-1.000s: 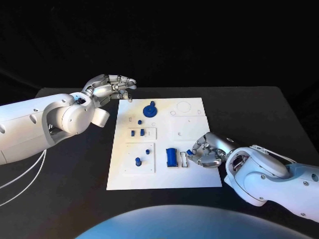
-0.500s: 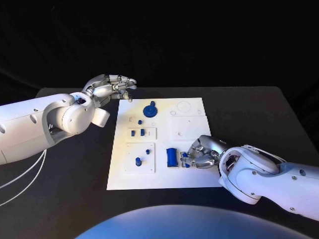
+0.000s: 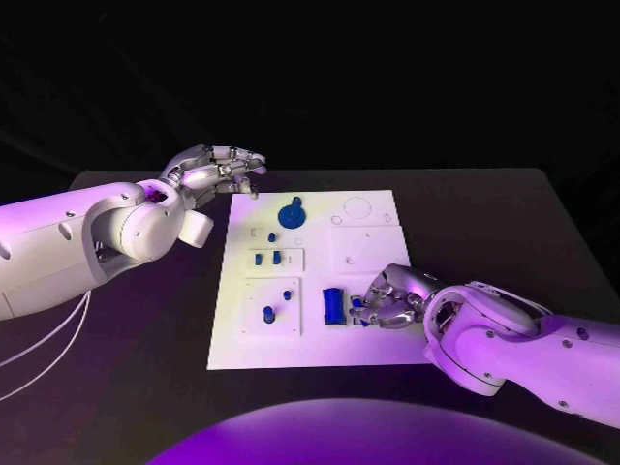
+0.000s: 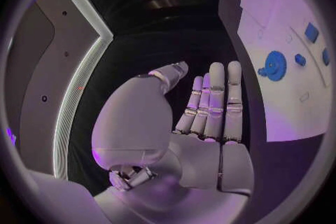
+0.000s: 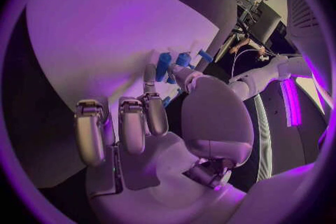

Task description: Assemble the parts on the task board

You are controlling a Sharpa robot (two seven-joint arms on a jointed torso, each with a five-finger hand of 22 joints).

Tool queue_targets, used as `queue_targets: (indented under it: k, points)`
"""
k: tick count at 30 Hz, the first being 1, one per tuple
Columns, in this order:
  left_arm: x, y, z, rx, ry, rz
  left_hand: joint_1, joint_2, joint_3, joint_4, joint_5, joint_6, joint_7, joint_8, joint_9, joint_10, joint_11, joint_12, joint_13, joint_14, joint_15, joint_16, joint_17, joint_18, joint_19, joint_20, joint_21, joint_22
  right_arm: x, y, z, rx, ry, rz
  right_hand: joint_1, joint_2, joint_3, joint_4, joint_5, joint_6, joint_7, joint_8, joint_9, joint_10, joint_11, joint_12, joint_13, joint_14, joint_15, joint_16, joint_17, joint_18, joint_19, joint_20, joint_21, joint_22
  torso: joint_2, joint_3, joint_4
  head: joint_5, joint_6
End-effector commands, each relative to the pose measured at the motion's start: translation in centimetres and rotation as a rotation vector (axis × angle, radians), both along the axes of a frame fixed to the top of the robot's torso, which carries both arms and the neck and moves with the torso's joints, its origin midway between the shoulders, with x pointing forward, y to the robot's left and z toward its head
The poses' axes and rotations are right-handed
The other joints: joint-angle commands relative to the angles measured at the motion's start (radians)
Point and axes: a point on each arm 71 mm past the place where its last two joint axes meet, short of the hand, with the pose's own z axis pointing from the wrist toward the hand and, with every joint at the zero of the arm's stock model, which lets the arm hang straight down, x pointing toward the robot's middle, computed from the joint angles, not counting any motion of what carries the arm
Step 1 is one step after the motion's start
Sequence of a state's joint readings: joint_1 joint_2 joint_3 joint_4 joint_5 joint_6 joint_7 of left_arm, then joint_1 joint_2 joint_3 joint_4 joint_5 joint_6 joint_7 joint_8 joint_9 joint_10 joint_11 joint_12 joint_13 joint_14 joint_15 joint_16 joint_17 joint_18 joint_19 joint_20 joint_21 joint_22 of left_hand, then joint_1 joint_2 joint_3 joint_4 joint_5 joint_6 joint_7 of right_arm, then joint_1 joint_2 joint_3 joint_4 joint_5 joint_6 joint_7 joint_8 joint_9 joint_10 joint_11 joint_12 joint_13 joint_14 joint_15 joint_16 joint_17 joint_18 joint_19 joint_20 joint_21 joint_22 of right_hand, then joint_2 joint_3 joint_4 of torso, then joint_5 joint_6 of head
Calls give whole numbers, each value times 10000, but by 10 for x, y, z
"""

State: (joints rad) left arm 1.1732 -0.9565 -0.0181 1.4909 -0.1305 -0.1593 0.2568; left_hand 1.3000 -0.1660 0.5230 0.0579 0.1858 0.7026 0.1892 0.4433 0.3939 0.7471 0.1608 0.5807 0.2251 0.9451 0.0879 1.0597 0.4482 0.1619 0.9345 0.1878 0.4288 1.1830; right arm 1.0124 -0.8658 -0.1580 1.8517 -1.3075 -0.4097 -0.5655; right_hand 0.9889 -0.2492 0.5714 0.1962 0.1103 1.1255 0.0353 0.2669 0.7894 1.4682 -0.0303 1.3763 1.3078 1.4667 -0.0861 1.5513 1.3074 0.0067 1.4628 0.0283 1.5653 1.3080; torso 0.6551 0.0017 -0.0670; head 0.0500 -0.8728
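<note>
Head view: white task board [image 3: 373,341] lies mid-frame on the black table [image 3: 506,223]. Blue gear-shaped part [image 3: 294,212] sits near the board's upper edge; two small blue pegs [image 3: 267,259] sit in a square recess left of centre; two more small blue pegs [image 3: 268,314] lower left. Blue block part [image 3: 334,305] stands at lower centre of the board. Right hand [image 3: 391,298] hovers over the board just right of the block, fingers curled toward it; whether it grips anything, cannot tell. Left hand [image 3: 215,170] hangs at upper left, off the board's corner, holding nothing.

Left wrist view: left hand [image 4: 203,123] empty, fingers straight and side by side; gear [image 4: 274,64] on the board [image 4: 280,117] at right.

Right wrist view: right hand [image 5: 150,123] fingers bent, tips at blue pieces [image 5: 171,64] on the board [image 5: 98,28]; contact unclear.
</note>
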Motion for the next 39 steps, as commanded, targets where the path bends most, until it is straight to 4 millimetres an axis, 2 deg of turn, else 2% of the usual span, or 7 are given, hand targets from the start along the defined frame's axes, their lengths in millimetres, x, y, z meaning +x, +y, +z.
queue_targets:
  k: [1, 12, 14, 19, 22, 26, 39]
  points:
    - [0, -2, 1, -96, -23, -187, -22, 62, -13, -49, 49, -86, 210, 42, -14, -64, -40, 49, -13, -72, -22, 15, 14, 187, 0, 23, -19, -13, -2, 3, 0, 8, 27, 187, -209, 60, -473, 202, -462, 96, -31, -38, -6, 331, -59, 26, 1633, 969, -64, 22, 2329, -67, 1080, -74, 55, 2628, 2, 0, -2, 4, 2]
    - [0, -2, 1, -91, -9, -191, -22, 62, -13, -49, 49, -86, 210, 42, -14, -64, -40, 49, -13, -72, -22, 15, 14, 187, 0, 23, -19, -13, -1, 2, 1, 91, -82, 148, -490, 228, -2034, 974, -607, 165, -50, -52, 38, 333, -79, 5, 1633, 966, -86, 14, 2316, -67, 1080, -103, 55, 2628, -2, -4, 1, -5, 2]
    - [0, -2, 1, -89, -7, -189, -22, 62, -13, -49, 49, -86, 210, 42, -14, -64, -40, 49, -13, -72, -22, 15, 14, 187, 0, 23, -19, -13, -2, 1, 2, 122, -150, 156, -667, 416, -2771, 982, -582, 172, -52, -44, 73, 341, -80, 19, 1643, 968, -85, 17, 2322, -67, 1080, -102, 55, 2628, 0, -3, 1, 0, 2]
    - [-1, -2, 1, -94, -3, -203, -46, 69, -17, -45, 58, -94, 211, 53, -20, -66, -39, 60, -22, -74, -20, 17, 14, 186, -3, 24, -18, -17, -3, -3, 4, 180, -288, 259, -327, 557, -2837, 945, -569, 170, -61, -47, 89, 351, -87, 40, 1656, 971, -88, 25, 2336, -67, 1080, -102, 55, 2628, 1, -3, 7, -15, 2]
    - [-1, -2, 1, -93, -3, -203, -46, 69, -17, -45, 58, -94, 211, 53, -20, -66, -39, 60, -22, -74, -20, 17, 14, 186, -3, 24, -18, -17, -5, -6, 5, 247, -280, 431, 457, 595, -2678, 877, -554, 146, -69, -81, 88, 351, -94, 35, 1656, 971, -94, 25, 2337, -67, 1080, -106, 55, 2628, 1, -6, 15, -23, 2]
    - [-1, -1, 1, -79, -1, -174, -46, 69, -17, -45, 58, -94, 211, 53, -20, -66, -39, 60, -22, -74, -20, 17, 14, 186, -3, 24, -18, -17, -9, -9, 6, 298, -168, 794, 1109, 466, -2585, 813, -572, 134, -61, -125, 70, 353, -89, 45, 1666, 976, -91, 37, 2359, -67, 1080, -105, 55, 2628, -3, 0, -8, -1, 7]
    - [-1, -1, 1, -94, -6, -204, -52, 78, -14, -46, 68, -100, 211, 60, -25, -65, -40, 67, -26, -73, -21, 19, 15, 187, -3, 24, -17, -19, -11, -13, 5, 306, 60, 1015, 1322, 435, -2587, 814, -585, 191, -80, -107, 81, 388, -103, 132, 1710, 991, -97, 73, 2421, -67, 1080, -107, 55, 2628, 2, -2, -2, 20, 6]
